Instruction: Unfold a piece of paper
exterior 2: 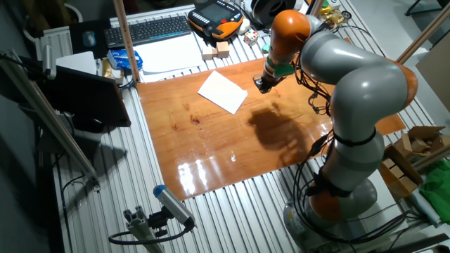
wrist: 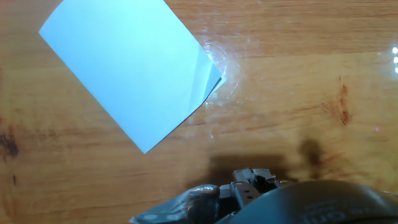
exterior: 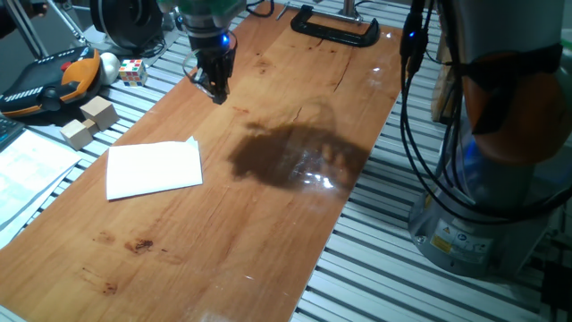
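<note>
The piece of paper lies folded flat on the wooden table, a white rectangle near the table's left edge. In the hand view the paper fills the upper left, and its top layer lifts slightly at the right corner. My gripper hangs above the table, beyond the paper's far right corner and apart from it. Its fingers look closed together and hold nothing. The gripper also shows in the other fixed view, just right of the paper, and at the bottom edge of the hand view.
Two wooden blocks, a colour cube and an orange teach pendant sit off the table's left edge. Printed sheets lie beside them. A black clamp grips the far edge. The robot base stands at the right.
</note>
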`<action>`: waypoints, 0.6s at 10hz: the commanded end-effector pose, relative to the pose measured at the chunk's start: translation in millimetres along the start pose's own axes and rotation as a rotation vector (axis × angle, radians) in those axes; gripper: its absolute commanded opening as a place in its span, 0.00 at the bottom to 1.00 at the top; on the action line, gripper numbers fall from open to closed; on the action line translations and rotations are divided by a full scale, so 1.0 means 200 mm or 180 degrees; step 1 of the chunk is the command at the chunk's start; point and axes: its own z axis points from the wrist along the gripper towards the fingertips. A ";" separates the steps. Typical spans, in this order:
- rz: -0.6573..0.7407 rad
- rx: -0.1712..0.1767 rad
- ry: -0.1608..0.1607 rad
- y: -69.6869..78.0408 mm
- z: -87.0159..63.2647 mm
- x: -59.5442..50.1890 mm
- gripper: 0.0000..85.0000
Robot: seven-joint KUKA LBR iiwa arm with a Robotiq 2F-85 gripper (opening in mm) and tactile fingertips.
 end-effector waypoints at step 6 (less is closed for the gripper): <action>0.0074 0.0099 0.0017 0.07 0.08 -0.09 0.02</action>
